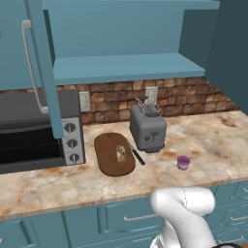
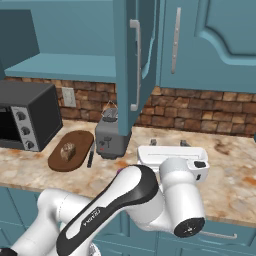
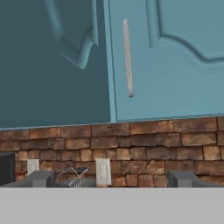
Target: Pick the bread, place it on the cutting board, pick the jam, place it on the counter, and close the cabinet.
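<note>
Left base view, left to right: the teal-blue panelled wall cabinet (image 1: 121, 68) stands open, its left door (image 1: 41, 63) swung outward with a long silver bar handle; its inner shelf carries nothing visible. Below it, a black and grey toaster oven (image 1: 36, 131) sits on the beige-and-orange marbled stone counter (image 1: 208, 140). Just right of the oven lies the flat dark brown oval wooden cutting board (image 1: 114, 154), and the small tan-brown bread slice (image 1: 120, 154) rests on it. A thin black-handled knife (image 1: 136, 154) lies between the board and a grey two-slot toaster (image 1: 147, 128). Right of the toaster, apart from it, the tiny pink-purple jam jar (image 1: 183, 162) stands upright on the counter. Teal drawers (image 1: 126, 218) run below the counter edge.

Right base view: the bread sits on the board, the opened door edge hangs above the toaster, and a closed teal door (image 2: 210, 45) lies to the right.

Hand view: the two-finger gripper (image 3: 111, 179) faces the brick backsplash (image 3: 144, 148) and the cabinet doors. Its two dark fingertips (image 3: 41, 178) stand spread wide apart, holding nothing and touching nothing.
</note>
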Available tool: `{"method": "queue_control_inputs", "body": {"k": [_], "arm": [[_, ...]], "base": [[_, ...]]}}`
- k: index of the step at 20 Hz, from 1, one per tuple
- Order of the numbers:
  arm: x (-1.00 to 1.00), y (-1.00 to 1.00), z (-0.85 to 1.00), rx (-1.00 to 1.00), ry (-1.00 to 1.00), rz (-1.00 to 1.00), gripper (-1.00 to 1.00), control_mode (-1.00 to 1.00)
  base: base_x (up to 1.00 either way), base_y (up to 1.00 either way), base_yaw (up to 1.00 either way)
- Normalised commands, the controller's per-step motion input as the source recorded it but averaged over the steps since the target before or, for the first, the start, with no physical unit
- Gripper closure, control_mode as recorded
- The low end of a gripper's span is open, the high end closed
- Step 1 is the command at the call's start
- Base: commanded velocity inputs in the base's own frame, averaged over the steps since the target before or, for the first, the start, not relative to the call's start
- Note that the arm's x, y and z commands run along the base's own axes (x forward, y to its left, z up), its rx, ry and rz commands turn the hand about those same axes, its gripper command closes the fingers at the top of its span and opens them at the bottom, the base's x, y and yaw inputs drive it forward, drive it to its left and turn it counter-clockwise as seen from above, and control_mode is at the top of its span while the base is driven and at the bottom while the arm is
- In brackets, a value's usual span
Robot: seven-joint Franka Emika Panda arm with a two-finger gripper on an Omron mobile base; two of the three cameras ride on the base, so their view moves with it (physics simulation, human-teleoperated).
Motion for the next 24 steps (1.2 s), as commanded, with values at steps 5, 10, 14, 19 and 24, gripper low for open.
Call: {"method": "queue_control_inputs", "body": {"k": [5, 10, 14, 19, 24], "arm": [[-0.12, -0.01, 0.15, 0.00, 0.00, 0.00, -1.00, -1.00], [-0.06, 0.00, 0.10, 0.00, -0.03, 0.02, -1.00, -1.00], [-0.01, 0.00, 0.18, 0.00, -0.05, 0.02, -1.00, -1.00], [0.00, 0.00, 0.22, 0.01, -0.02, 0.03, -1.00, -1.00], [0.00, -0.03, 0.17, 0.01, 0.00, 0.05, -1.00, -1.00]], "base": [[0.00, 0.00, 0.00], [0.00, 0.00, 0.00], [0.00, 0.00, 0.00], [0.00, 0.00, 0.00], [0.00, 0.00, 0.00]]}}
